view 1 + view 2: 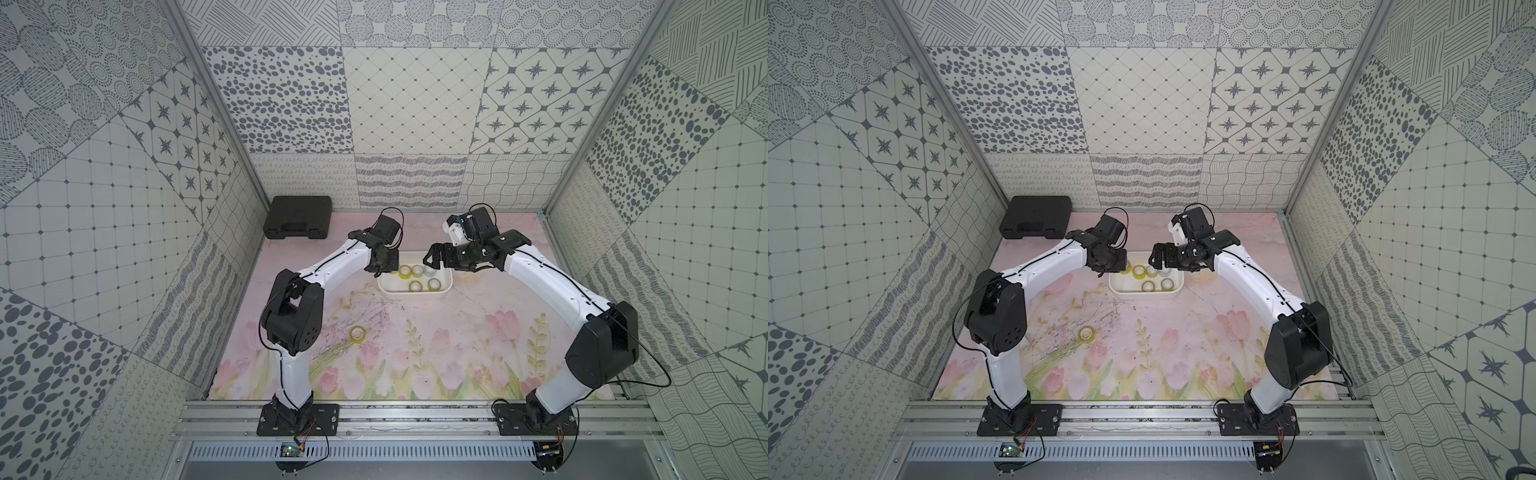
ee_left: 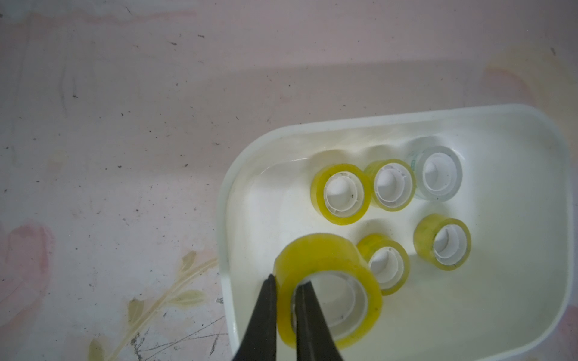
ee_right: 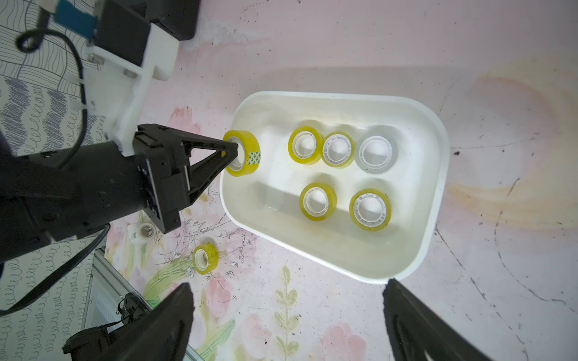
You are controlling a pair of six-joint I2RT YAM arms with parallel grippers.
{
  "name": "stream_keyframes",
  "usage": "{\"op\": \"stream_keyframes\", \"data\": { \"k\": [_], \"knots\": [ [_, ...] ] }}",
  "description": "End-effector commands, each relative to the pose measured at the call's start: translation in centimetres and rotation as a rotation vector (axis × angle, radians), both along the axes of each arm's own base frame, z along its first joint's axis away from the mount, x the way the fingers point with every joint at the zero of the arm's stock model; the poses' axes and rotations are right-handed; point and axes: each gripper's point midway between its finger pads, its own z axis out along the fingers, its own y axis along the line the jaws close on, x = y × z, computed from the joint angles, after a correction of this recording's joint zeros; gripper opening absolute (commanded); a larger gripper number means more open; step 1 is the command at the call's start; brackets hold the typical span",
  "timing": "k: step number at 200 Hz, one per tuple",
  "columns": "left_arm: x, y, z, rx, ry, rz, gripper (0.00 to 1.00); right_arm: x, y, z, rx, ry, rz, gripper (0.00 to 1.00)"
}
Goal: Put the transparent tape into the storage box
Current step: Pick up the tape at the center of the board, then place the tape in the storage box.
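Shows left pincer (image 2: 287, 281) clamped on wall of yellow tape ring (image 2: 316, 253), one finger inside core, one outside. Locates held ring above left end of storage box (image 2: 225, 200), hole axis tilted, roughly along fingers. Shows five more rings flat on box floor, hole axes upward: four yellow, plus colourless ring (image 2: 455, 187). Marks loose yellow ring (image 1: 352, 337) on desk (image 1: 457, 365), well apart from box. Shows right pincer (image 1: 428, 258) spread wide, empty, above box.

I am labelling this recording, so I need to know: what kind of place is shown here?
Probably a robot test cell for recording data, not a home or workshop. Patterned panels wall in the floral tabletop, and the left arm and right arm are bolted to an aluminium rail.
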Motion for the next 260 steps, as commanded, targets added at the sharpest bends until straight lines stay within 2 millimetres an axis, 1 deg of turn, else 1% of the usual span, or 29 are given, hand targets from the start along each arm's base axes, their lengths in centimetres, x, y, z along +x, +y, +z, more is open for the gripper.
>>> {"op": "stream_keyframes", "data": {
  "k": [1, 24, 60, 147, 212, 252, 260],
  "knots": [
    [0.1, -0.1, -1.3, 0.032, 0.045, -0.043, 0.0, 1.0, 0.2, -0.4, 0.016, -0.003, -0.008, 0.97],
    [0.6, 0.1, -2.2, 0.068, 0.06, -0.043, 0.0, 1.2, 0.2, -0.9, 0.016, 0.012, -0.013, 0.97],
    [1.5, 0.9, -2.9, 0.146, 0.073, -0.031, 0.0, 1.5, 0.1, -1.4, 0.014, 0.027, -0.018, 0.97],
    [2.0, 2.9, -4.5, 0.335, 0.12, -0.024, 0.0, 2.2, 0.1, -2.3, 0.016, 0.041, -0.024, 0.97],
    [2.5, 2.1, -6.1, 0.365, 0.141, -0.05, 0.0, 2.5, 0.1, -2.6, 0.02, 0.042, -0.026, 0.97],
    [2.1, 1.7, -7.0, 0.365, 0.165, -0.06, 0.0, 2.5, 0.1, -2.6, 0.022, 0.044, -0.023, 0.97],
    [2.0, 1.7, -7.1, 0.365, 0.168, -0.059, 0.02, 2.6, 0.1, -2.6, 0.024, 0.044, -0.023, 0.97]
  ]
}}
